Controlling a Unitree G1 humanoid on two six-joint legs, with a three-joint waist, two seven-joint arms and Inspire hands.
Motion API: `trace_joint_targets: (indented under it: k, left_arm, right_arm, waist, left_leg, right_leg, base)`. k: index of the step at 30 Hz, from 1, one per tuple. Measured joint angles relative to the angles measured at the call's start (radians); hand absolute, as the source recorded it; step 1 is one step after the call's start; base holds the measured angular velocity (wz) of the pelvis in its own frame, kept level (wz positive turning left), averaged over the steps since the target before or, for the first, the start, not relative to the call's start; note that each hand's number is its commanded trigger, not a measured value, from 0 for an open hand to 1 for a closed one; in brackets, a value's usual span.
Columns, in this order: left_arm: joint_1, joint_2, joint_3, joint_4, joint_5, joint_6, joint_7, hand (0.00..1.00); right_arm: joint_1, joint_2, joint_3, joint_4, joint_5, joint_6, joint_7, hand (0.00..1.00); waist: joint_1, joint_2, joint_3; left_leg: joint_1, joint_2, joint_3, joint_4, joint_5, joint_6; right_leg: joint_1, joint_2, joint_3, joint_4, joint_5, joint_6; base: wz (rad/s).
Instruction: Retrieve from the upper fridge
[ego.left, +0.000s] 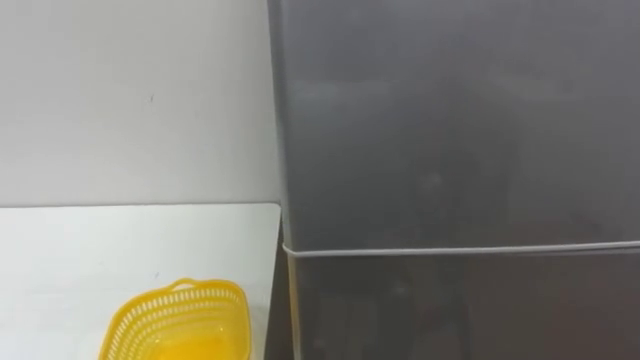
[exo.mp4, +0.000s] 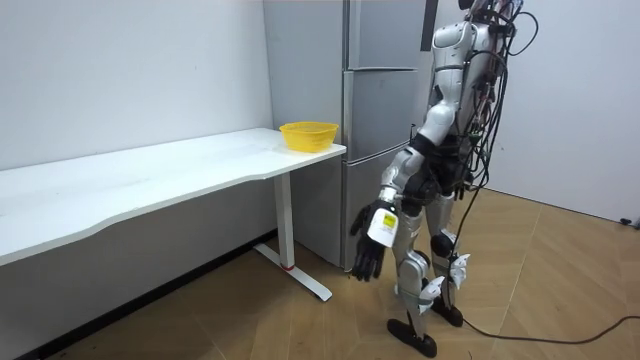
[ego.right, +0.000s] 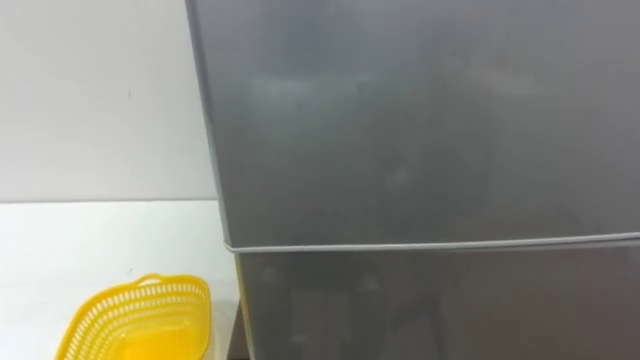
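Fridge (ego.left: 460, 130) closed, yellow basket (ego.left: 180, 322) beside

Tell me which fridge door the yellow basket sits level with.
The middle door, below the pale seam: the yellow basket on the white table lies beside its lower part. The upper door stands wholly above the basket.

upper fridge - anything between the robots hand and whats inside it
Yes: the upper door is shut, so it blocks the inside. The left hand hangs open by the robot's thigh, not touching the fridge.
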Motion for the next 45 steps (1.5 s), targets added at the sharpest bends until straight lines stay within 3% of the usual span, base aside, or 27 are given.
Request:
trace_joint_targets:
  k: [2,5,9,12,19,23,25,27,31,33,39,45]
  left_arm:
    - [-0.015,0.001,-0.003,-0.058,0.002,-0.026,0.042,0.0]
    - [-0.008,-0.001,-0.008,-0.233,0.008,-0.042,0.127,0.0]
    - [-0.007,0.0,-0.025,-0.433,0.042,-0.117,0.23,0.0]
    - [-0.01,0.0,-0.028,-0.568,0.049,-0.147,0.284,0.0]
    - [-0.021,0.011,-0.029,-0.817,0.121,-0.17,0.332,0.0]
    - [-0.031,0.039,-0.023,-0.973,0.198,-0.172,0.324,0.0]
    - [-0.037,0.059,-0.022,-1.03,0.206,-0.174,0.308,0.0]
    - [-0.047,0.061,-0.023,-1.106,0.205,-0.175,0.275,0.0]
    - [-0.061,0.061,-0.025,-1.154,0.205,-0.175,0.207,0.0]
    - [-0.07,0.061,-0.045,-1.191,0.216,-0.17,0.165,0.0]
    - [-0.091,0.062,-0.171,-1.36,0.215,-0.151,-0.023,0.0]
    - [-0.159,0.066,-0.225,-1.382,0.212,-0.15,-0.216,0.0]
  right_arm:
    - [-0.003,0.0,-0.003,-0.007,0.0,-0.007,-0.008,0.0]
    - [0.008,0.0,-0.004,-0.039,-0.004,-0.011,-0.012,0.0]
    - [0.032,-0.001,-0.005,-0.091,-0.007,-0.039,-0.012,0.0]
    - [0.056,0.005,-0.002,-0.11,0.003,-0.057,-0.018,0.0]
    - [0.08,0.006,0.0,-0.105,-0.009,-0.058,-0.02,0.0]
    - [0.085,0.007,0.002,-0.098,-0.021,-0.056,0.003,0.0]
    - [0.085,0.007,0.003,-0.091,-0.007,-0.057,0.007,0.0]
    - [0.079,0.007,0.012,-0.066,-0.003,-0.058,0.015,0.0]
    - [0.078,0.009,0.02,-0.062,-0.01,-0.056,0.034,0.0]
    - [0.074,0.008,0.02,-0.071,-0.04,-0.054,0.057,0.0]
    - [0.047,0.006,0.021,-0.05,-0.059,-0.05,0.083,0.0]
    - [0.024,0.001,0.02,-0.027,-0.064,-0.056,0.083,0.0]
  waist:
    - [0.001,0.004,-0.0013]
    - [-0.004,0.007,-0.0027]
    - [0.003,0.016,-0.0056]
    - [0.013,0.021,-0.0057]
    - [0.014,0.026,-0.0036]
    - [0.018,0.027,-0.0033]
    - [0.014,0.029,-0.0028]
    - [0.009,0.03,0.0002]
    - [0.006,0.03,0.0083]
    - [-0.013,0.026,0.0118]
    - [-0.036,0.021,0.009]
    - [-0.063,0.023,0.0085]
  left_leg:
    - [-0.008,-0.003,-0.004,0.0,0.0,0.001]
    - [-0.014,-0.004,-0.009,0.001,0.001,0.001]
    - [-0.011,-0.004,-0.009,-0.001,0.001,0.002]
    - [-0.005,-0.004,-0.006,-0.007,0.001,0.002]
    - [0.0,-0.011,-0.02,-0.008,0.004,0.006]
    - [0.002,-0.012,-0.023,-0.008,0.004,0.007]
    - [0.002,-0.013,-0.025,-0.008,0.005,0.009]
    - [0.003,-0.014,-0.026,-0.007,0.006,0.01]
    - [0.0,-0.015,-0.025,-0.006,0.006,0.011]
    - [-0.008,-0.017,-0.033,-0.001,0.006,0.011]
    - [-0.02,-0.017,-0.035,0.0,0.006,0.011]
    - [-0.018,-0.016,-0.034,-0.003,0.006,0.011]
  right_leg:
    - [-0.003,-0.001,-0.003,0.0,0.001,0.002]
    - [-0.004,-0.002,-0.008,0.0,0.001,0.002]
    - [-0.011,-0.002,-0.003,0.002,0.002,0.002]
    - [-0.012,-0.002,0.0,0.001,0.002,0.002]
    - [0.0,-0.007,-0.008,0.0,0.002,0.003]
    - [-0.001,-0.007,-0.003,0.0,0.003,0.006]
    - [0.001,-0.008,-0.002,0.0,0.003,0.007]
    - [0.001,-0.01,-0.003,0.002,0.004,0.008]
    - [0.0,-0.01,-0.002,0.001,0.004,0.009]
    - [-0.001,-0.01,-0.006,-0.002,0.003,0.011]
    - [-0.013,-0.01,-0.006,-0.001,0.005,0.012]
    - [-0.016,-0.01,-0.004,-0.001,0.005,0.012]
  base:
    - [0.05]
    - [0.04]
    - [-0.03]
    - [-0.07]
    - [0.05]
    - [-0.01]
    - [0.0]
    - [0.0]
    - [0.0]
    - [0.09]
    - [0.01]
    - [-0.04]
